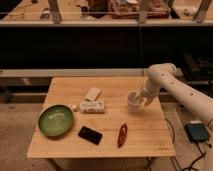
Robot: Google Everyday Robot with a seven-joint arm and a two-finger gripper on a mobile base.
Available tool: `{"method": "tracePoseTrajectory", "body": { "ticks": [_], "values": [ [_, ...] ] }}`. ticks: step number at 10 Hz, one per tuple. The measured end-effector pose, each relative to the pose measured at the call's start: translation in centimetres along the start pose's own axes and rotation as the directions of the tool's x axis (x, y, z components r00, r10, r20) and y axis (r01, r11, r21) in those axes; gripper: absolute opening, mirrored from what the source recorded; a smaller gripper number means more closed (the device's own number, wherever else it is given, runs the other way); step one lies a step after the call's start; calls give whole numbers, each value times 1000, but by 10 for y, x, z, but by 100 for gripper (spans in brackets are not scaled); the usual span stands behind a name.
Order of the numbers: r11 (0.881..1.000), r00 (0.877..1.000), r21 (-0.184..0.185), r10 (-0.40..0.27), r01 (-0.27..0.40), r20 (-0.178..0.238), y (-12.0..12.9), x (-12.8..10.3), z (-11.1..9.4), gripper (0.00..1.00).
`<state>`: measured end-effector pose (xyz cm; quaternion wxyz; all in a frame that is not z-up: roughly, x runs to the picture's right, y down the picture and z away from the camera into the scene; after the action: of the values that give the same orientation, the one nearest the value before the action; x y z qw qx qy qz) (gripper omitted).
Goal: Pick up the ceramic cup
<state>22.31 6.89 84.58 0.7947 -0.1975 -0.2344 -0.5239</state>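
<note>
The ceramic cup [133, 103] is small, white and glossy. It stands upright on the wooden table [150, 140], right of the middle. My gripper [138, 97] comes in from the right on the white arm [172, 85]. It sits at the cup's upper right rim, touching or partly over it. The gripper hides the cup's right side.
A green bowl [55, 120] sits at the table's left. A flat white box [93, 107], a small beige box [93, 93] and a small white ball [75, 106] lie left of the cup. A black phone [90, 135] and a red object [122, 135] lie in front. A blue device [198, 132] is on the floor at right.
</note>
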Motion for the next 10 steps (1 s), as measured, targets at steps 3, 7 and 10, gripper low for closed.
{"method": "tracePoseTrajectory", "body": {
  "ticks": [3, 7, 10],
  "values": [
    [1000, 1000, 4, -10, 10, -4, -2, 1, -2, 10],
    [998, 998, 2, -59, 59, -14, -15, 3, -49, 10],
    [994, 994, 19, -103, 104, -38, -22, -2, -73, 10]
  ]
}}
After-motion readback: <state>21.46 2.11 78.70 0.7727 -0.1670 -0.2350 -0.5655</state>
